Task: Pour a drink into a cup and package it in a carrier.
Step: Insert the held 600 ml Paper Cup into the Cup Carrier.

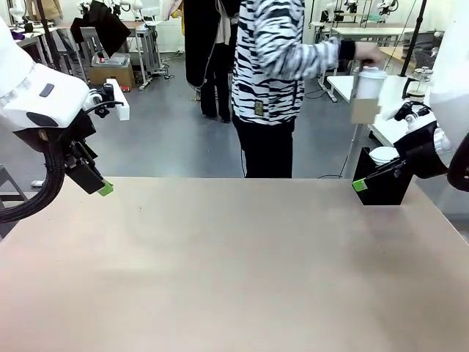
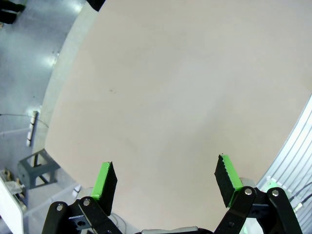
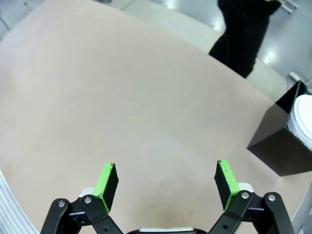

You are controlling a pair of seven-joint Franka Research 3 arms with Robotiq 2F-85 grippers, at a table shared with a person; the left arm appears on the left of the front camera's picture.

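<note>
At the far right, a person in a striped top holds up a pale cup (image 1: pixel 368 94), blurred by motion, above a black box (image 1: pixel 385 183). The cup is in the carrier. My left gripper (image 1: pixel 106 188) hangs over the table's far left corner. In its wrist view the left gripper (image 2: pixel 165 178) stands open with only bare tabletop between its green pads. My right gripper (image 1: pixel 359 185) hovers just in front of the black box. The right gripper (image 3: pixel 165 180) is likewise open and holds nothing.
The black box (image 3: pixel 282 141) on the table's far right corner holds stacked white rims (image 3: pixel 304 122). The beige table (image 1: pixel 234 264) is bare across the middle and front. The person stands behind the far edge, with other tables and stands farther back.
</note>
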